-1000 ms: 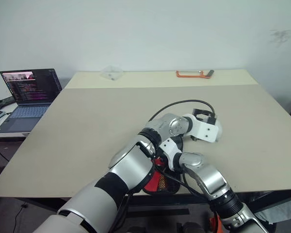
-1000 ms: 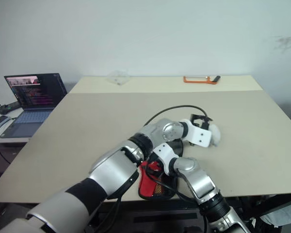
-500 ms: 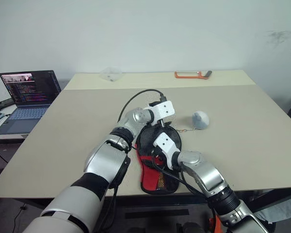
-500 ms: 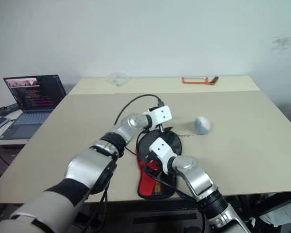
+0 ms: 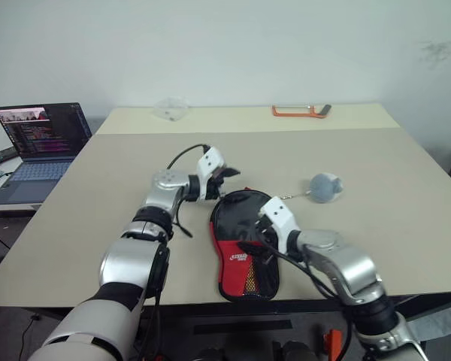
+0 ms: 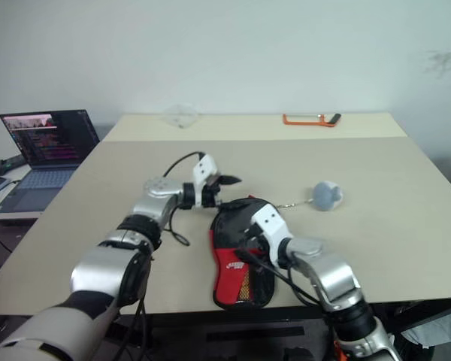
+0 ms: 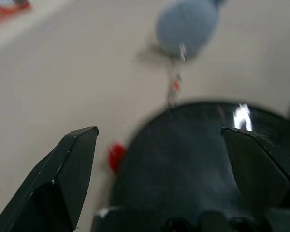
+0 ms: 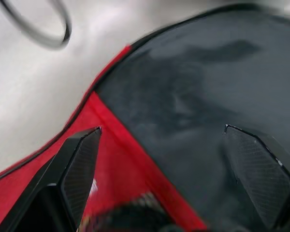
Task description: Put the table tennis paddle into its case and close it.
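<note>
Swung leftward: left gripper point(image 5: 227, 174), spread, empty. Right gripper point(image 5: 249, 239) spread over closed black-and-red zip case point(image 5: 244, 241). Judged finished; retreat next.

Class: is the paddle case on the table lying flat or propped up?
Lying flat: the case rests full-length on the table, black top and red lower panel facing up.

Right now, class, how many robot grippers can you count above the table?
2: the left gripper hangs open beside the case's round end; the right gripper is open over its middle.
</note>
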### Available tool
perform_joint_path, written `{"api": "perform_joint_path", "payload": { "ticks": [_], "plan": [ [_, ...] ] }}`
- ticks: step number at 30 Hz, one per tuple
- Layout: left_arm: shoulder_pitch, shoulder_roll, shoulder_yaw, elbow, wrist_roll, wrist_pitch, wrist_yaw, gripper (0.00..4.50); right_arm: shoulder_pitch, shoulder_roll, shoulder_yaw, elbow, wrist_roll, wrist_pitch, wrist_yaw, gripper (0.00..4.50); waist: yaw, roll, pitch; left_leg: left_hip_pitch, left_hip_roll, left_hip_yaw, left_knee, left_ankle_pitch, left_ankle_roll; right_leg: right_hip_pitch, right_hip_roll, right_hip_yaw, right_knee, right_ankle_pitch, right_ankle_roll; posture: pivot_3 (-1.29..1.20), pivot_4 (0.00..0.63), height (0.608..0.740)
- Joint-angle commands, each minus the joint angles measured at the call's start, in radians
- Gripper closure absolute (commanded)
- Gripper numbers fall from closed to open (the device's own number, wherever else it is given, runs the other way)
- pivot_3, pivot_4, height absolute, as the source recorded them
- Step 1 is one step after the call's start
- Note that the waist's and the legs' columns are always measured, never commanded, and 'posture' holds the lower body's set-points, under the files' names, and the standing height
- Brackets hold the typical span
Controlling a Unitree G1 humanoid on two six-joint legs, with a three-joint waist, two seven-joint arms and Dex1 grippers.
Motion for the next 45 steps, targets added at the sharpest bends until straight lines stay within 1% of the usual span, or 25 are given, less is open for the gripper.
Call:
{"api": "perform_joint_path", "payload": {
  "ticks": [1,4,6,8,10,15,18,25,30,33,37,40,42,45],
  "plan": [
    [0.024,-0.002,-0.021,-0.088,-0.022,-0.021,-0.052,0.04,-0.016,-0.048,-0.072,-0.170,0.102,0.102,0.037,0.00,0.001,-0.003,0.003,-0.001,0.000,0.000,0.000,0.000,0.000,-0.001,0.000,0.000,0.000,0.000,0.000,0.00,0.150,0.740],
    [0.067,-0.016,-0.047,-0.124,-0.015,-0.028,-0.064,0.04,-0.030,-0.118,-0.175,-0.188,0.130,0.131,0.031,0.00,0.004,-0.005,0.005,-0.003,-0.001,0.000,0.000,0.000,0.000,-0.001,-0.001,0.000,-0.003,0.000,0.000,0.00,0.150,0.740],
    [0.085,-0.024,-0.066,-0.141,-0.005,-0.032,-0.056,0.04,-0.044,-0.143,-0.235,-0.166,0.135,0.115,0.014,0.00,0.005,-0.006,0.005,-0.004,-0.002,0.001,0.000,0.000,0.001,-0.001,-0.002,0.000,-0.003,0.000,0.000,0.00,0.150,0.740],
    [0.112,-0.031,-0.103,-0.161,0.016,-0.050,-0.061,0.04,-0.080,-0.170,-0.297,-0.092,0.104,0.066,-0.033,0.00,0.004,-0.006,0.006,-0.003,-0.001,0.001,0.000,-0.001,0.002,-0.001,-0.001,0.000,-0.002,0.000,0.000,0.00,0.150,0.740],
    [0.145,-0.043,-0.135,-0.189,0.020,-0.052,-0.086,0.04,-0.134,-0.201,-0.345,0.033,0.050,-0.006,-0.101,0.00,0.004,-0.006,0.006,-0.003,-0.001,0.002,0.000,-0.001,0.002,-0.001,-0.001,0.001,-0.001,0.000,0.000,0.00,0.150,0.740],
    [0.177,-0.055,-0.172,-0.208,0.031,-0.055,-0.060,0.04,-0.186,-0.241,-0.300,0.305,-0.047,-0.216,-0.170,0.00,0.004,-0.006,0.006,0.004,0.000,0.004,-0.002,-0.001,0.003,0.004,-0.001,0.002,-0.001,0.000,0.000,0.00,0.150,0.740],
    [0.182,-0.061,-0.182,-0.212,0.029,-0.051,-0.049,0.04,-0.205,-0.249,-0.272,0.457,-0.085,-0.322,-0.172,0.00,0.004,-0.006,0.006,0.005,-0.001,0.005,-0.001,-0.001,0.003,0.004,-0.001,0.004,-0.001,0.000,0.000,0.00,0.150,0.740],
    [0.194,-0.064,-0.188,-0.225,0.026,-0.039,-0.027,0.04,-0.283,-0.236,-0.257,0.729,-0.095,-0.452,-0.153,0.00,0.003,-0.006,0.006,0.005,-0.001,0.006,0.000,-0.001,0.003,0.005,-0.001,0.004,0.000,0.000,0.000,0.00,0.150,0.740],
    [0.203,-0.060,-0.190,-0.235,0.025,-0.031,-0.025,0.04,-0.314,-0.252,-0.225,0.822,-0.124,-0.504,-0.126,0.00,0.002,-0.006,0.006,0.005,-0.001,0.006,0.000,-0.001,0.002,0.005,-0.001,0.004,0.000,0.000,0.000,0.00,0.150,0.740],
    [0.209,-0.057,-0.197,-0.233,0.029,-0.029,-0.035,0.00,-0.305,-0.261,-0.203,0.842,-0.133,-0.505,-0.102,0.58,0.002,-0.006,0.006,0.005,-0.001,0.006,0.000,0.000,0.002,0.005,-0.001,0.004,0.000,0.000,0.000,0.00,0.150,0.740],
    [0.213,-0.057,-0.208,-0.215,0.040,-0.038,-0.034,0.00,-0.300,-0.264,-0.209,0.838,-0.130,-0.501,-0.099,2.00,0.002,-0.005,0.005,0.005,-0.001,0.006,0.000,0.000,0.002,0.005,-0.001,0.004,0.000,0.000,0.000,0.00,0.150,0.740],
    [0.221,-0.050,-0.227,-0.182,0.064,-0.064,-0.029,0.00,-0.284,-0.275,-0.222,0.793,-0.128,-0.481,-0.097,3.01,0.002,-0.005,0.005,0.006,-0.001,0.006,0.000,0.000,0.002,0.005,-0.001,0.004,0.000,0.000,0.000,0.00,0.150,0.740],
    [0.220,-0.046,-0.236,-0.152,0.075,-0.077,-0.024,0.00,-0.266,-0.292,-0.232,0.739,-0.124,-0.456,-0.092,3.46,0.004,-0.005,0.005,0.006,-0.001,0.005,0.000,0.000,0.002,0.005,-0.001,0.004,0.000,0.000,0.000,0.00,0.150,0.740],
    [0.219,-0.050,-0.241,-0.116,0.077,-0.088,-0.025,0.00,-0.205,-0.345,-0.248,0.600,-0.106,-0.381,-0.062,3.82,0.008,-0.004,0.004,0.006,-0.001,0.005,0.000,-0.001,0.002,0.006,-0.001,0.004,-0.001,0.000,0.000,0.00,0.150,0.740]
  ]
}}
